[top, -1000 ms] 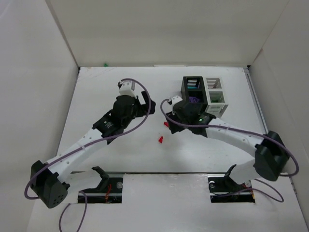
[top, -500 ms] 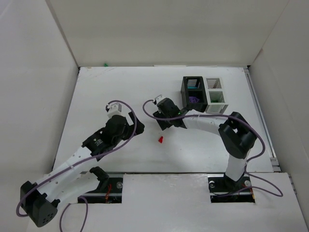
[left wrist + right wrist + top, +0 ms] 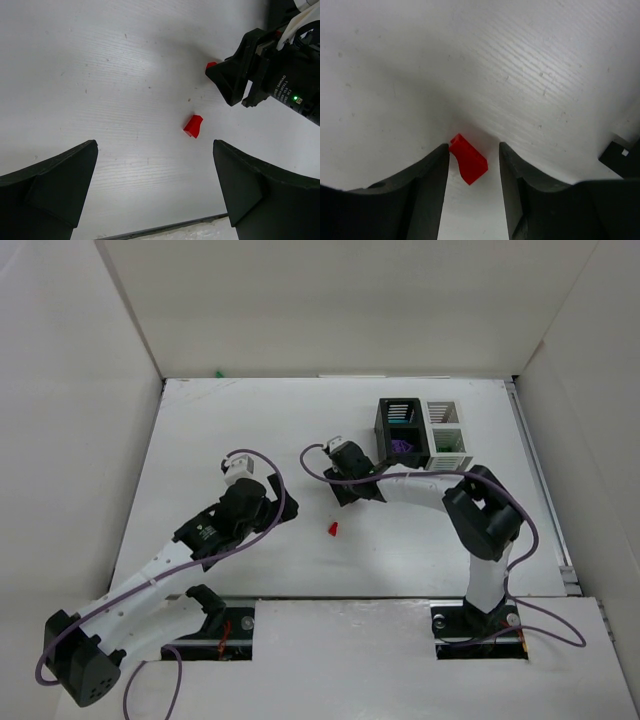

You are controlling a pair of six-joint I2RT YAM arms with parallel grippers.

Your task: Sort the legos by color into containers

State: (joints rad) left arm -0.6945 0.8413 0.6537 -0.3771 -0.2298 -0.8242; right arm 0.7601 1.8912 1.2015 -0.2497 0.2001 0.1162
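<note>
A white table [image 3: 200, 440], boxed in by plain white walls [image 3: 330, 300], carries two robot arms reaching in from its near edge. The right arm [image 3: 480, 520] folds back toward the table's middle, and the left arm [image 3: 160, 575] stretches diagonally up from the near left corner. At the far right stand the joined containers, a black bin [image 3: 383, 430] and, to its right, a white bin [image 3: 447, 455]. Purple bricks [image 3: 402, 446] lie in the black bin's near compartment.

The left gripper [image 3: 154, 150] hangs above bare table with its fingers spread wide and nothing between them. The right gripper [image 3: 473, 146] points down at the table just left of the black bin, and from above its body hides whatever lies beneath it. Its wrist camera shows the fingers partly apart, straddling a red brick [image 3: 468, 160] that lies tilted on the table. A gap shows on one side of the brick, and whether the other finger touches it cannot be told.

A second red brick [image 3: 331, 529] lies loose between the two grippers, nearer the front. A small green piece [image 3: 218, 372] sits at the table's far edge.
</note>
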